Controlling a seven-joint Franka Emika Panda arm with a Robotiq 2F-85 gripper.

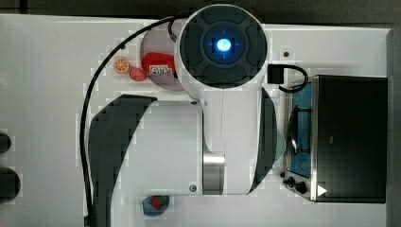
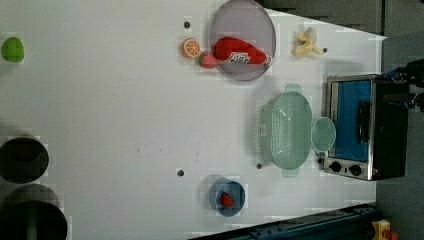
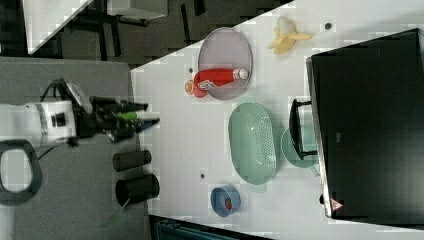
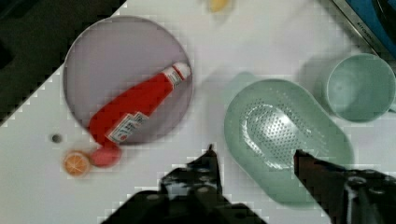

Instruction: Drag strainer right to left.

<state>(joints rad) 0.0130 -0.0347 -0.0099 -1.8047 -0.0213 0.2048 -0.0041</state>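
two dark fingers of the pincer (image 4: 254, 156) stand well apart in the wrist view, holding nothing, hanging over the near end of the strainer (image 4: 285, 140) with white worktop (image 4: 28, 186) under them. the strainer sits on the worktop (image 2: 100, 100) just beside the small green cup (image 2: 323, 134), which is squeezed between it and the toaster oven (image 2: 367, 125). the grey-purple plate (image 2: 243, 20) is near the strainer's other end, carrying a red ketchup bottle (image 2: 240, 51) with a white label, but the writing on it is too blurry to read. an orange slice (image 2: 190, 47) and a strawberry (image 2: 207, 60) lie by the plate's rim.

in the top view the arm (image 1: 222, 94) covers the strainer, so the left view and right view are the ones that show it properly, along with a banana (image 2: 306, 42) past the plate. a blue bowl (image 2: 227, 196) with something red inside sits apart, and the left view has a green fruit (image 2: 12, 49) far off on the worktop.
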